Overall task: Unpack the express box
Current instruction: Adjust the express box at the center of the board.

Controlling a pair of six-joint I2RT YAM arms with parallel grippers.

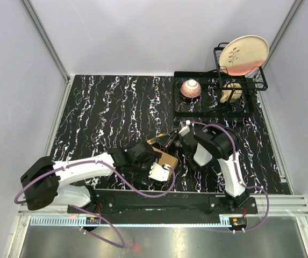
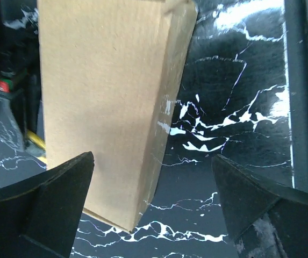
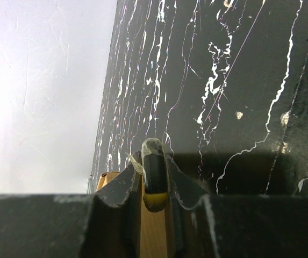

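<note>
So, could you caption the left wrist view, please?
Wide-open left claw at the express box on the black table.

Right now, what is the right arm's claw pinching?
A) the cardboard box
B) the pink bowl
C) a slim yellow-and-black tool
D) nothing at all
C: the right wrist view shows the right gripper closed on a slim yellow-and-black tool.

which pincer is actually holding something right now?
The right pincer: it is shut on the yellow-and-black knife. The left pincer stands wide open at the express box, clamping nothing.
</note>
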